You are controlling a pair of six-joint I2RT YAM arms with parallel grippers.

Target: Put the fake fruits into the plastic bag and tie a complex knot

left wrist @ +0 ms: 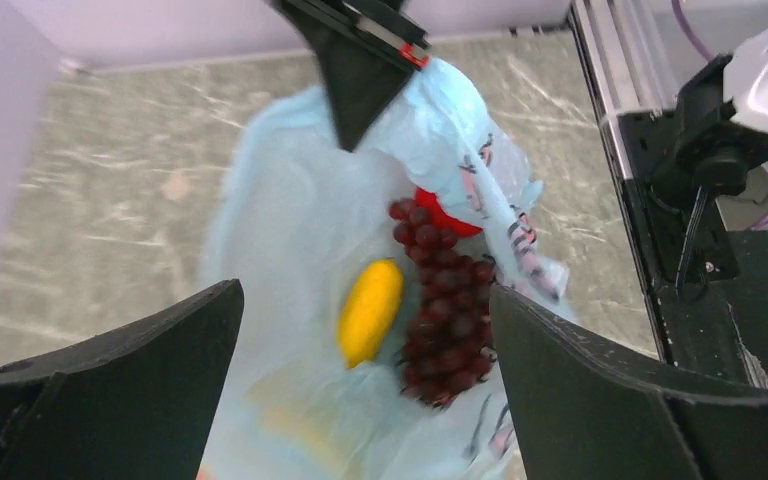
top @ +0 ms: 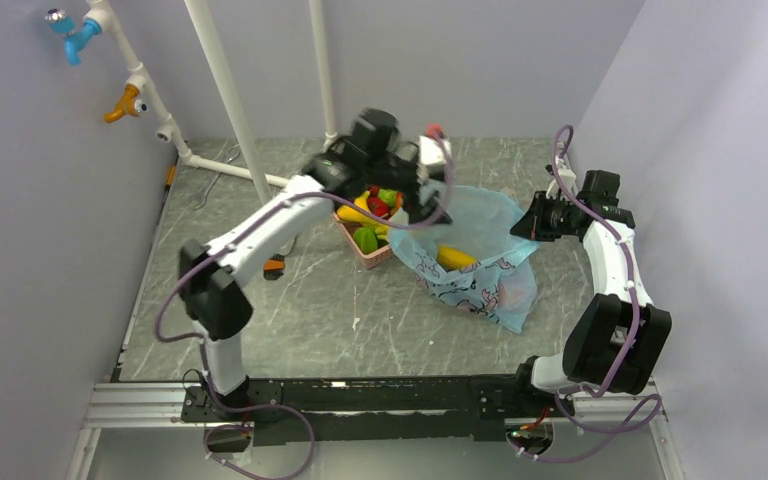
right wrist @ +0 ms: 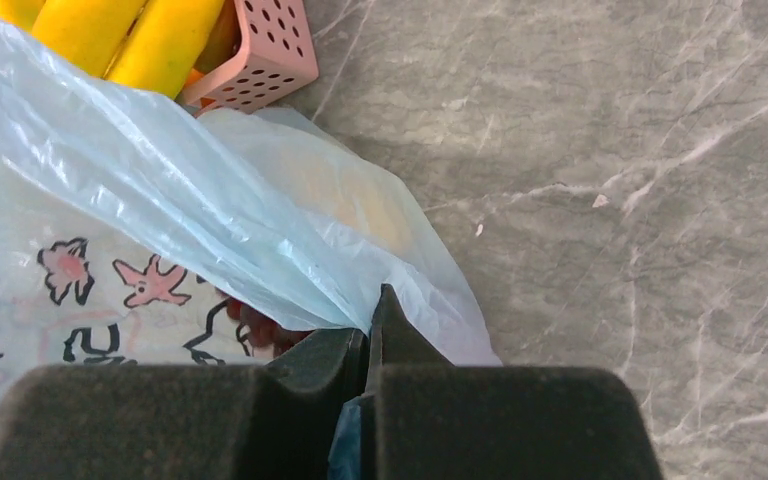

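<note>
The light-blue plastic bag (top: 480, 275) lies open on the table to the right of the pink basket. My right gripper (top: 532, 222) is shut on the bag's rim and holds it up; in the right wrist view (right wrist: 370, 335) the film is pinched between the closed fingers. My left gripper (top: 415, 198) is open and empty above the bag's mouth (left wrist: 365, 293). Inside the bag (left wrist: 290, 230) lie a yellow fruit (left wrist: 370, 310), dark grapes (left wrist: 442, 315) and a red fruit (left wrist: 447, 217). The yellow fruit also shows in the top view (top: 455, 257).
The pink basket (top: 372, 255) stands left of the bag and holds bananas (right wrist: 110, 35), green fruit (top: 365, 238) and red fruit (top: 377, 205). White pipes (top: 225, 95) rise at the back left. The right arm's base and the rail (left wrist: 650, 200) are near.
</note>
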